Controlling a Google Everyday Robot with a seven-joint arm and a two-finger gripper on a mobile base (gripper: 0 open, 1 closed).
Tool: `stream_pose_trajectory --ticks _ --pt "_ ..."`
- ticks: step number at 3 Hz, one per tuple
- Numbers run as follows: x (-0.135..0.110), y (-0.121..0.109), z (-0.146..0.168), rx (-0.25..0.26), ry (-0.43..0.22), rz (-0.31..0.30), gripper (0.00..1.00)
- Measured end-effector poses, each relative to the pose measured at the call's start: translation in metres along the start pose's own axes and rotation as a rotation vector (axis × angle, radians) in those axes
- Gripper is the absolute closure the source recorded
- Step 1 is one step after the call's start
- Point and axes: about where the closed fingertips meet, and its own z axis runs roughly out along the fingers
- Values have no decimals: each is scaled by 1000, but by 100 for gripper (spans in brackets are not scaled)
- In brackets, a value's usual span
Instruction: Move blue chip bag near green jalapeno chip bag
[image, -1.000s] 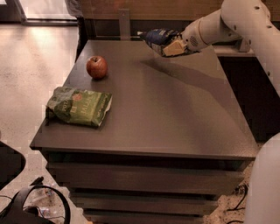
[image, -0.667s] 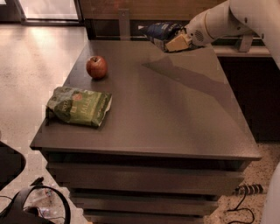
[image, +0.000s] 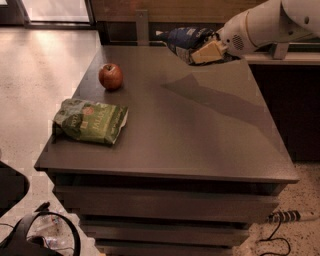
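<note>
The blue chip bag (image: 187, 38) is dark navy with white markings and hangs in the air above the table's far edge. My gripper (image: 209, 51) is shut on its right end, with the white arm reaching in from the upper right. The green jalapeno chip bag (image: 91, 121) lies flat near the table's front left corner, far from the blue bag.
A red apple (image: 110, 76) stands on the dark grey table (image: 200, 130), behind the green bag. A counter edge runs along the right. Cables and a bag lie on the floor at the lower left, and a power strip lies at the lower right.
The gripper has carried the blue chip bag a little to the right and higher above the table's far edge. The green bag and apple have not moved.
</note>
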Motion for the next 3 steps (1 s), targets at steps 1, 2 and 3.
stream_pose_trajectory --ticks 1,2,3 --pt "10 41 -22 -46 -9 13 100" --pt "16 85 -36 -95 -11 -2 100" --pt "17 127 -33 -151 -30 -20 100"
